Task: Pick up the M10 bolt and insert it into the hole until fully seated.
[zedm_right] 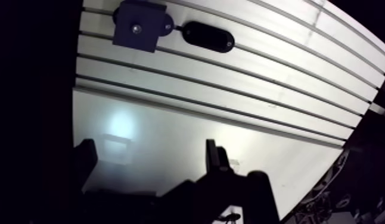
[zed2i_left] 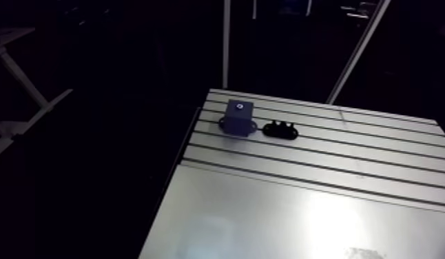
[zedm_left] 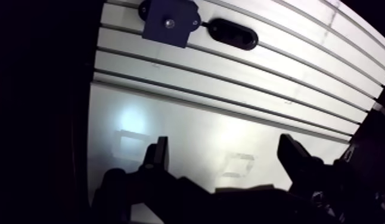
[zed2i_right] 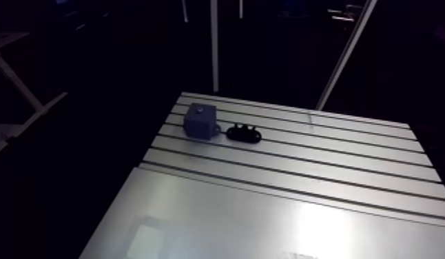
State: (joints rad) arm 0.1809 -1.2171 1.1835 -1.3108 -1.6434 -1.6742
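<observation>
Aluminium table (zed2i_left: 377, 158) bore a blue block (zed2i_left: 239, 116) near its far corner, with a black holder (zed2i_left: 280, 129) just beside it. A metallic spot (zedm_left: 169, 24) topped the block, bolt or hole unclear. The gripper (zedm_left: 224, 146) hung wide open and empty, well apart from both.

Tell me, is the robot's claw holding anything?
No, nothing. The gripper is open and empty over the table; the blue block sits ahead of it.
</observation>
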